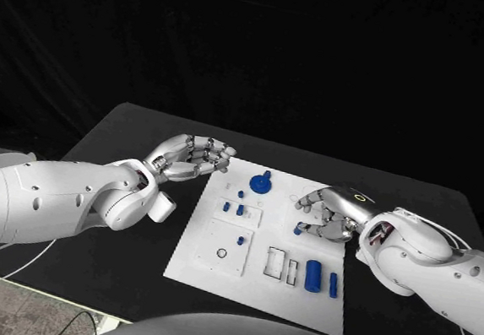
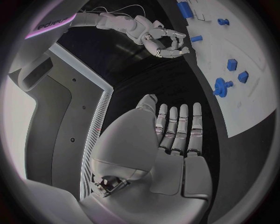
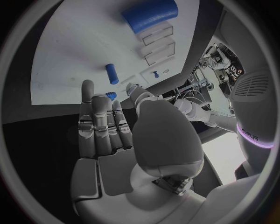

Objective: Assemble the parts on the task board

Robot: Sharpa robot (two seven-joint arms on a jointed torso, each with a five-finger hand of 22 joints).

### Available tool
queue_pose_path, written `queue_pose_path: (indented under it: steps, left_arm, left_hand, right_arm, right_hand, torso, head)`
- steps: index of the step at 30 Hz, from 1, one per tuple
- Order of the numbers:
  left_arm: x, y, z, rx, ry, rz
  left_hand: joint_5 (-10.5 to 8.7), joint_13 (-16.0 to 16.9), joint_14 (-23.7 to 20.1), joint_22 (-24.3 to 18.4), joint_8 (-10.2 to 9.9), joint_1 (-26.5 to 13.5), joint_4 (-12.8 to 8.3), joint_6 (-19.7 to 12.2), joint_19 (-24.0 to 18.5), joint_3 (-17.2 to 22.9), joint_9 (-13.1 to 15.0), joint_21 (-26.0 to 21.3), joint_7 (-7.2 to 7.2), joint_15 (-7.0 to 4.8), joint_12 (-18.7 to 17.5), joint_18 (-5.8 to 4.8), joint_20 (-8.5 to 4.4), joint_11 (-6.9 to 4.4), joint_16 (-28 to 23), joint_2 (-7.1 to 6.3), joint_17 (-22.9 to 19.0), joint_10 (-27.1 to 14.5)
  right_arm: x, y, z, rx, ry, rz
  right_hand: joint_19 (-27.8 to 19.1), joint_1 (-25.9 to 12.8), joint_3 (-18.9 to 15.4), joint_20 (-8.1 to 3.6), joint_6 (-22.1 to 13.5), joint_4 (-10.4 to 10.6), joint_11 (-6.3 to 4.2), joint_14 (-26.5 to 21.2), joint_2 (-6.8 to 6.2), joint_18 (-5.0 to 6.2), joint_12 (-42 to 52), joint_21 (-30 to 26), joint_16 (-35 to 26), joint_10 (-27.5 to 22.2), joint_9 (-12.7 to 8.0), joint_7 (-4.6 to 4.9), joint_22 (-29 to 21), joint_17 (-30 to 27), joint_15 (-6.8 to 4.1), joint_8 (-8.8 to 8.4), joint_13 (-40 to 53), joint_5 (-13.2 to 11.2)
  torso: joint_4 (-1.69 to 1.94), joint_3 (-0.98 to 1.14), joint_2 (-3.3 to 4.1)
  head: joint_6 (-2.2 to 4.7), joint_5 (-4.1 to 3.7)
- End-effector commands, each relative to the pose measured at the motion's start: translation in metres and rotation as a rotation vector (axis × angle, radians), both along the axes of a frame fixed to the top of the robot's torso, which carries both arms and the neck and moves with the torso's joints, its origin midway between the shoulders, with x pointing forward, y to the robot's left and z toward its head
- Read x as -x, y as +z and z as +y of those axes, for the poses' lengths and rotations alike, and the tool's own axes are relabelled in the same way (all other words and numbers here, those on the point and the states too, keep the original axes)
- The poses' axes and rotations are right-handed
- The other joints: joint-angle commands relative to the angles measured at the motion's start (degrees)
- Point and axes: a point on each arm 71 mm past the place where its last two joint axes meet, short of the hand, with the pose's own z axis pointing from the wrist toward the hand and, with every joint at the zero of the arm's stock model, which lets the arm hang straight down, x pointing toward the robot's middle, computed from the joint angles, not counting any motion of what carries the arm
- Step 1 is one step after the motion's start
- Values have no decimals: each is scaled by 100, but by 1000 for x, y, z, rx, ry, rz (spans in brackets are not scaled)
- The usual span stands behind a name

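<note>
Both the left hand and right hand hover empty, fingers apart, the left beside the task board and the right over it.

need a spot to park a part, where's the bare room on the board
Free: the task board strip nearest the robot, below the ring and slots. Crowded: the far end around the blue gear, and the edge under the right hand.

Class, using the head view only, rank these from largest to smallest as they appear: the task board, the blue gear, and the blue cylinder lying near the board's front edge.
1. task board, by far the largest.
2. and 3. blue gear and blue cylinder: too alike in apparent size to rank.
</note>
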Motion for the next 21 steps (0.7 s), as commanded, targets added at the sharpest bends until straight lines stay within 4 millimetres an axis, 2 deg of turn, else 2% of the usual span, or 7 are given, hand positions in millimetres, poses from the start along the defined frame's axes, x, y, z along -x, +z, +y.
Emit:
queue_pose_path:
  steps: [1, 6, 11, 15, 21]
  left_arm:
    - [1, 0, -2, 17, -19, 10]
    - [1, 0, -2, 17, -20, 13]
    - [1, -1, -2, 17, -22, 17]
    - [1, -2, -2, 18, -24, 20]
    - [1, -3, -3, 18, -30, 30]
  left_hand:
    - [25, -14, 51, -6, 21, 49, -2, -31, 47, 4, -2, -30, 6, 3, 33, 21, 7, 12, 40, -4, -11, -40]
    - [28, -33, 60, -9, 19, 60, -1, -39, 63, 4, -4, -32, 3, 10, 34, 19, 16, 19, 44, -2, -21, -47]
    - [31, -48, 67, -10, 18, 69, -2, -44, 79, 6, -5, -32, 2, 17, 36, 18, 23, 24, 46, 1, -29, -53]
    - [35, -67, 76, -10, 18, 83, -4, -47, 101, 9, -6, -31, 3, 24, 39, 17, 31, 29, 50, 5, -39, -57]
    - [43, -85, 84, -11, 20, 96, -5, -48, 118, 14, -7, -31, 5, 30, 43, 17, 37, 35, 53, 13, -49, -59]
  right_arm:
    - [2, -6, 1, 69, 28, 13]
    - [3, -11, 1, 93, 29, 30]
    - [3, -16, 1, 115, 30, 38]
    - [2, -18, 3, 116, 33, 28]
    - [1, -22, 6, 98, 35, 12]
  right_hand:
    - [14, 38, -104, 40, -62, -12, 18, 33, -5, 11, -139, -16, 51, -57, -30, -5, -61, 65, 17, -48, -146, -10]
    - [66, 116, -228, 44, -86, -19, 47, 139, 25, 20, -319, -4, 221, -168, -71, -12, -127, 256, 18, -91, -351, 59]
    - [109, 219, -255, 31, -8, -61, 45, 193, 70, 22, -368, 4, 326, -136, -82, 3, -154, 365, 1, -73, -474, 243]
    - [138, 340, -205, 4, 90, -159, 11, 220, 124, 23, -319, 15, 388, 31, -87, 10, -155, 430, -18, -46, -546, 567]
    - [183, 408, -98, -22, 303, -251, -24, 287, 197, 13, -230, 44, 477, 360, -65, 26, -106, 526, -30, 31, -638, 715]
  torso:
    - [1, 0, 2]
    - [0, -1, 0]
    - [1, 0, 0]
    - [-1, -1, 1]
    - [3, 0, -2]
  head:
    - [1, 11]
    - [1, 26]
    - [1, 39]
    - [1, 37]
    - [1, 55]
